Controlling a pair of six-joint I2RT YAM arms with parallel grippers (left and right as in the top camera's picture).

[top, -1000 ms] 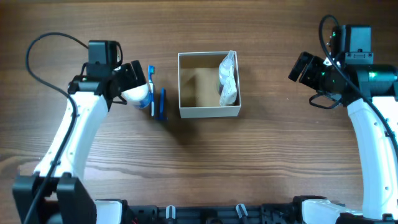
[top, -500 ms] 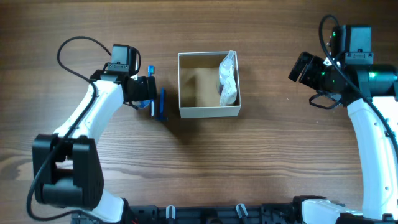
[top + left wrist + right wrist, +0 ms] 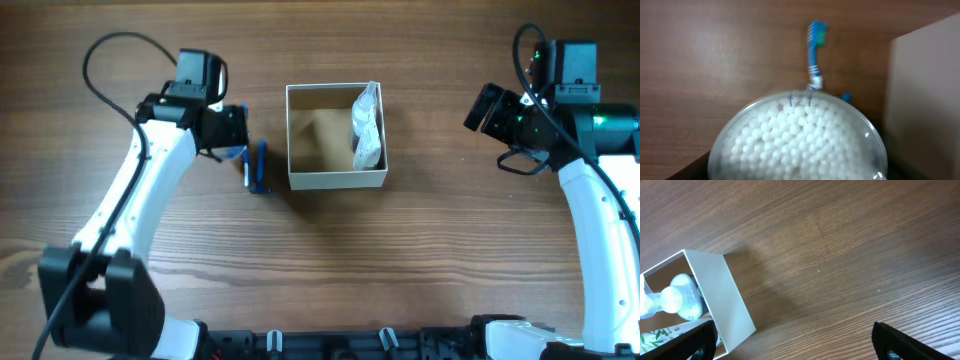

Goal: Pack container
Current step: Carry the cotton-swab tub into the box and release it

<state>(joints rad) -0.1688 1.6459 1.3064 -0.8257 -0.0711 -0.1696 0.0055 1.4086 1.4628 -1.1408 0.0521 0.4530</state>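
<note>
The container point(image 3: 336, 178) is a square white-walled box with a brown inside at the table's middle. A white bagged bottle point(image 3: 366, 128) leans in its right side. My left gripper point(image 3: 230, 133) is just left of the box, shut on a round jar of cotton swabs point(image 3: 800, 142) that fills the left wrist view. A blue toothbrush point(image 3: 813, 55) lies on the table beyond the jar, and the box wall point(image 3: 925, 95) is at the right there. My right gripper point(image 3: 485, 108) is open and empty, well right of the box. Its wrist view shows the box wall point(image 3: 727, 297) and the bottle point(image 3: 680, 300).
A narrow blue item point(image 3: 262, 167) lies beside the toothbrush point(image 3: 247, 172) between my left gripper and the box. The wooden table point(image 3: 420, 260) lies in front of the box and between the box and my right arm.
My left arm has swung, carrying the jar a little right and towards the far side, closer to the box. The jar is now hidden under the gripper overhead. The right arm has not moved.
</note>
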